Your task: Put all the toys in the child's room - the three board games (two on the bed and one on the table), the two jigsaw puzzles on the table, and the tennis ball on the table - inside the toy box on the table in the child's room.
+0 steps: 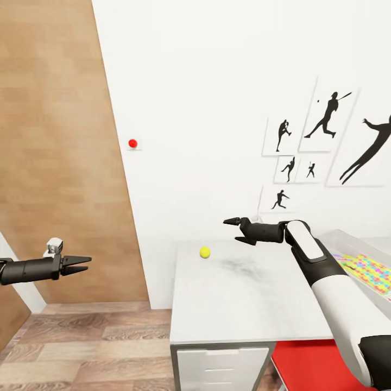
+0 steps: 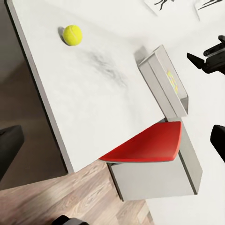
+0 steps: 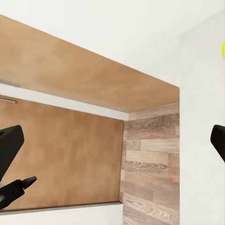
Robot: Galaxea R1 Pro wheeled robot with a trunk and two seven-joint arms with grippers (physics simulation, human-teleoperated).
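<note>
The tennis ball (image 1: 205, 252) (image 2: 72, 35) rests near the far left corner of the table (image 1: 244, 309) (image 2: 79, 98). My right gripper (image 1: 235, 229) hovers open above the table, just right of the ball and a little higher. At the table's right end stands the toy box (image 1: 347, 239) (image 2: 157, 70), with a colourful jigsaw puzzle (image 1: 367, 271) lying inside it. Out over the floor, left of the table, my left gripper (image 1: 82, 264) is open and empty, pointing toward the table. The board games and the bed are out of view.
A red chair (image 1: 304, 364) (image 2: 147, 147) is tucked under the table's front edge beside pale drawers (image 1: 222, 372). A wooden door (image 1: 54, 152) stands at the left. Baseball pictures (image 1: 326, 117) hang on the white wall, and wood-plank floor (image 1: 92, 353) lies left of the table.
</note>
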